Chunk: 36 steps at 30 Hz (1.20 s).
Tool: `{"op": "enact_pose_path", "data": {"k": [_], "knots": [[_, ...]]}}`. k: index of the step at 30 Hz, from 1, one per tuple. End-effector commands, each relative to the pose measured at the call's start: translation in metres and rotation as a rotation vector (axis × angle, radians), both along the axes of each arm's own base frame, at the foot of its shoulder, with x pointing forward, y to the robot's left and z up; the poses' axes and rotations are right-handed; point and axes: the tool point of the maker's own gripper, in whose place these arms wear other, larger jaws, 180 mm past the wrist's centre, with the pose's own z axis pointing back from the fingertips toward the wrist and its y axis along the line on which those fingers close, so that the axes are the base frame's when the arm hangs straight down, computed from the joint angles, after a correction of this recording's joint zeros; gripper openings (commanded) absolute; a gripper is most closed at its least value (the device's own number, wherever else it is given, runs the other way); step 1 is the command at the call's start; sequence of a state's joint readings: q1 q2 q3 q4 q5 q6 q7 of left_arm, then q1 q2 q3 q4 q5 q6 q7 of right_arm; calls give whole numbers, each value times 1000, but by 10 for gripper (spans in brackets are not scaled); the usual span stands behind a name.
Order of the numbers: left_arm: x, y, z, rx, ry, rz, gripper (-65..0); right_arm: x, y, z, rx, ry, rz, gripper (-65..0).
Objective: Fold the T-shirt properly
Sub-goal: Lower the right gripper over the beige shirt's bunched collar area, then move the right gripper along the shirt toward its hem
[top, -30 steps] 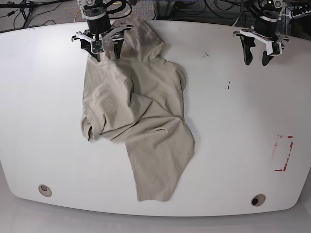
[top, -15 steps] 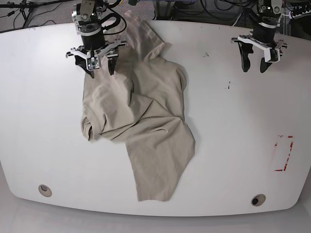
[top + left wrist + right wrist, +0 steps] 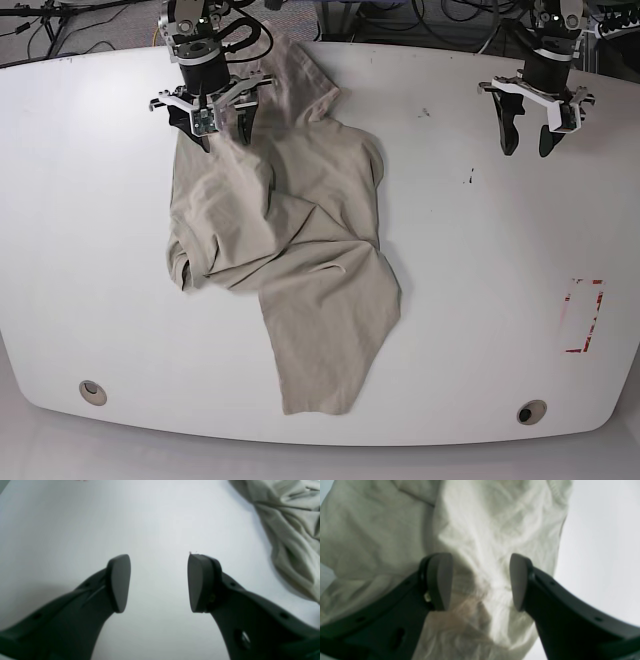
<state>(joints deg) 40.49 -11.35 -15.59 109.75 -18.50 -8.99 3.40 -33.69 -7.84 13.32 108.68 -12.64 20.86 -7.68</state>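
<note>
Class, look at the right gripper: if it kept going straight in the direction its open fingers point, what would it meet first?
The right gripper, jaws open, points down at the T-shirt. It would probably meet that wrinkled fabric first, though the gap above the cloth is hard to judge.

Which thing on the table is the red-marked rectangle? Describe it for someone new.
Start at the white table and go to the side away from the beige T-shirt. Near that edge sits a small red-outlined rectangle, flat on the surface, the only coloured marking there.
</note>
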Motion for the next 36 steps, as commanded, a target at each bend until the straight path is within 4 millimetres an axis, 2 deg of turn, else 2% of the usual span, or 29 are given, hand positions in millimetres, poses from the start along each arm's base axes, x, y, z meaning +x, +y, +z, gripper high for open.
{"op": "enact_pose_path", "data": {"k": [1,9,15,29,36], "knots": [[9,-3,28,16,-90,-19,-310,0,14,12,30,-50,28,-300],[11,-2,33,22,-106,-18,-310,-1,23,9,47,-42,48,-300],[8,2,29,28,-92,-9,-313,7,35,-4,66,-17,74,-296],[8,-2,25,18,-83,-11,-312,51,40,-27,87,5,91,-296],[8,-2,27,17,-89,-11,-311,49,45,-25,99,-10,94,-294]]}}
